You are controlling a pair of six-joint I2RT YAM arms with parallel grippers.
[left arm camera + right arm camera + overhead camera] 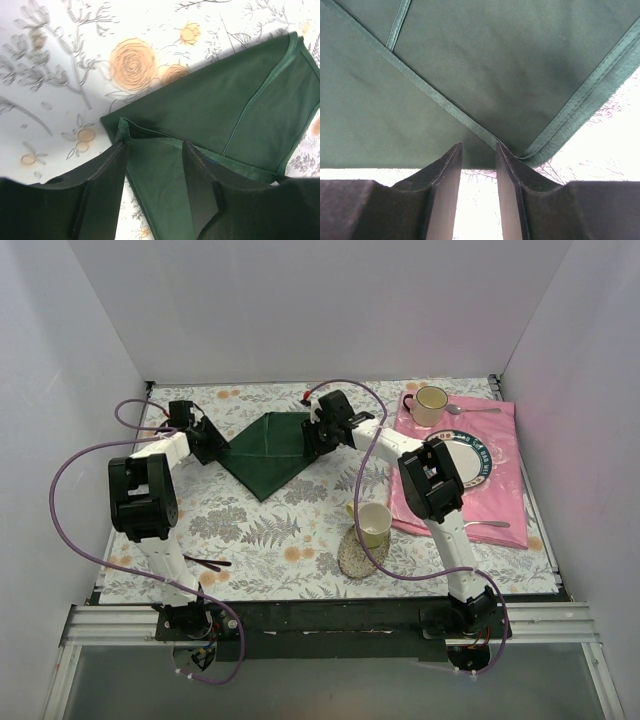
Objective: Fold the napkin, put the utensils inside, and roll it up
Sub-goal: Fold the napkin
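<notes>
Napkin (pixel 470 65) corner at right claw (pixel 478 147)

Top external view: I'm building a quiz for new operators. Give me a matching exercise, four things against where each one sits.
Things:
1. napkin
2. white mug
3. cream cup
4. plate

Places:
a. on the round coaster
b. far corner of the pink cloth
c. middle of the pink cloth
d. on the floral tablecloth, far side

Pairs: 1-d, 2-b, 3-a, 4-c.
</notes>
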